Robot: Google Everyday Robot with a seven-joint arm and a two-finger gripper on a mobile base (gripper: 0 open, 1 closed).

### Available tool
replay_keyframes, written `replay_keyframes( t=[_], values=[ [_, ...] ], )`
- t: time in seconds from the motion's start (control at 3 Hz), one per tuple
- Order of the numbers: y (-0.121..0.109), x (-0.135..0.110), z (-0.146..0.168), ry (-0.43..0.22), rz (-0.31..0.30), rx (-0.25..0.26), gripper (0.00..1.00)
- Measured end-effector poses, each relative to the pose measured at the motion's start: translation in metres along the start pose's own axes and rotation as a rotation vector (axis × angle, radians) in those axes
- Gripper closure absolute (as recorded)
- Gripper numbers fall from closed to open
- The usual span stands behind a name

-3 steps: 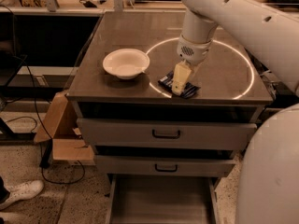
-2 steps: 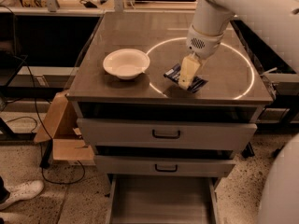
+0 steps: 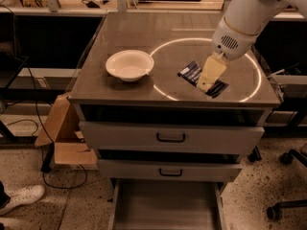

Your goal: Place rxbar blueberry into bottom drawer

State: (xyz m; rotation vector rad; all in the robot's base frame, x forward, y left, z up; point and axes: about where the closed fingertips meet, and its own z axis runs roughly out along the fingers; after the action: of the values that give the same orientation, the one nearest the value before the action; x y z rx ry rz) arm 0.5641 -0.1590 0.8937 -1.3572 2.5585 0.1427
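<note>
Rightward and slightly toward the back of the cabinet, the gripper point(image 3: 206, 84) had travelled since the earlier frames, and the rxbar blueberry point(image 3: 190, 71) had gone with it, now held nearer the right side of the ring of light point(image 3: 160, 92) and looking somewhat larger than before. Bowl, drawers and cabinet had not shifted at all.

Its pale, cream-coloured fingers point(image 3: 211, 71) tapered to a blunt wedge and lay across the middle of the bar, closed narrowly on it. The flat, dark blue wrapper with white lettering stuck out on both sides, one end toward the upper left, the other toward the lower right. The bar was clear of the surface. Above the fingers sat a rounded white wrist with a small grille of dark slots, joined to the smooth, bulky white arm point(image 3: 249, 8) that came in from the upper right.

The cabinet top point(image 3: 134, 32) was a smooth, dark brown slab with a dull sheen, and the thin bright ring curved across its right half. A shallow, round white bowl point(image 3: 129, 65) stood left of the ring, well apart from the bar.

Below, two grey upper drawers point(image 3: 124, 135) were shut, each with a dark, slim handle. The bottom drawer point(image 3: 163, 205) was pulled out, a wide, shallow grey tray with pale side rails. A brown cardboard box point(image 3: 62, 128) leaned at the cabinet's left.
</note>
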Motion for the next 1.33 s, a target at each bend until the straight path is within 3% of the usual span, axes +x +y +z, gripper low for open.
replay_keyframes(
  t=[0.67, 1.33],
  values=[
    [0.010, 0.016, 0.003, 0.008, 0.026, 0.008, 1.00],
    [0.031, 0.058, 0.022, 0.011, 0.114, 0.085, 1.00]
  ],
)
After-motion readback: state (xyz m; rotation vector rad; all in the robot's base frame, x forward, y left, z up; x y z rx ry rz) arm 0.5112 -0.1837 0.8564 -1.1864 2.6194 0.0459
